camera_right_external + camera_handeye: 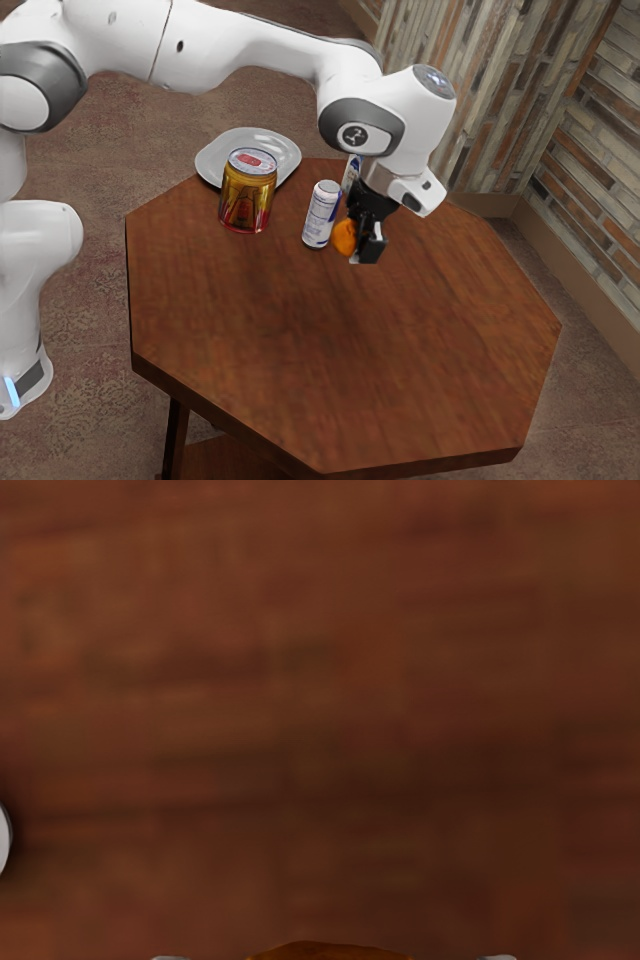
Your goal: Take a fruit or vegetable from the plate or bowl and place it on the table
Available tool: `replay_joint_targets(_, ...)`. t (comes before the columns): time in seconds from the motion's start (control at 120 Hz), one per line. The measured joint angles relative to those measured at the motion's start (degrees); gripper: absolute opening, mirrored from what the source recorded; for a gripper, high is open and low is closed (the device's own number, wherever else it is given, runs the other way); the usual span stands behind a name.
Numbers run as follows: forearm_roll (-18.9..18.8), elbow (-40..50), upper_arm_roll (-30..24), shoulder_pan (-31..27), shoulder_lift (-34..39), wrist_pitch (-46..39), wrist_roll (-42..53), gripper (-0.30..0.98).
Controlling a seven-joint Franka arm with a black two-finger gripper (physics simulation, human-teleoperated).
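- Table (440, 370): many-sided, reddish-brown, visible wood grain; thick edge.
- Below tabletop: dark leg (175, 430) and lower wooden shelf (230, 462), partly visible.
- Floor (100, 300): mottled brown, carpet-like.
- Walls (600, 150): narrow brick-like strips in grey, tan and rust; two faces meet at a corner.
- Baseboard (575, 268): plain tan, along wall foot.
- Light: soft; faint shading across tabletop.
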State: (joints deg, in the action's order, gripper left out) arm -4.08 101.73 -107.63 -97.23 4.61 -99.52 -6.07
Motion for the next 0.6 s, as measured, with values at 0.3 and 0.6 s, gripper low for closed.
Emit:
replay_joint_targets(0.3,0.19,4.38,0.38,0.13,0.15,-7.15,-1.27,0.32)
replay_joint_targets(0.6,0.61,6.64,0.41,-0.69,0.20,-10.66,-1.83,0.47)
